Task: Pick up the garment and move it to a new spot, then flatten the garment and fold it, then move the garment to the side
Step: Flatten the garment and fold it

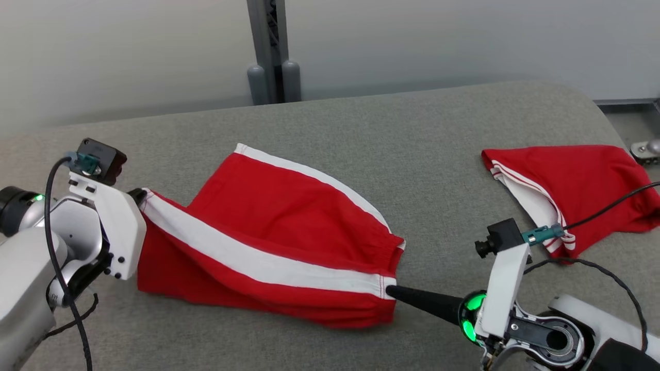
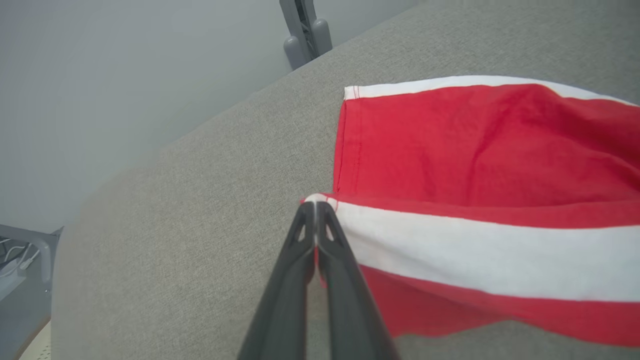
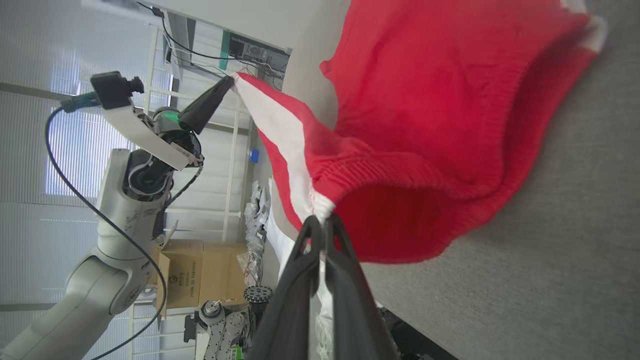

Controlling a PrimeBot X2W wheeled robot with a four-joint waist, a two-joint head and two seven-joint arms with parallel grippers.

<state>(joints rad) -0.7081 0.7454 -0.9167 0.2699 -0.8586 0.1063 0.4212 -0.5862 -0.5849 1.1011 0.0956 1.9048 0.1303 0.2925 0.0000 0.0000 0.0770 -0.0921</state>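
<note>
A: Which step do you judge is in hand?

B: The flattening, I think. The red shorts [image 1: 268, 226] hang between the two claws and are not yet flat. The lower part sags and wrinkles on the bench [image 1: 412, 134].

A: How do the claws hold it?

B: The left claw [image 2: 316, 205] is closed tight on the hem corner, just where the white stripe [image 1: 247, 257] ends. The right claw [image 3: 320, 220] is also closed, pinching the waistband [image 3: 400, 175] at the other end of the same stripe. So the shorts lie exactly between them, with the stripe running from one tip to the other.

A: And where on the bench?

B: In the middle, nearer to the front edge and the left edge. The other leg reaches toward the far edge. A second red garment [image 1: 582, 180] rests near the right edge, well apart.

A: How to do it well?

B: I would pull both claws apart evenly, until the stripe is straight but not strained. Each grip takes only a small bit of cloth and could slip. Then I would lower both together, dragging a little toward the front edge, so the loose red part spreads out behind and does not fold under.
</note>
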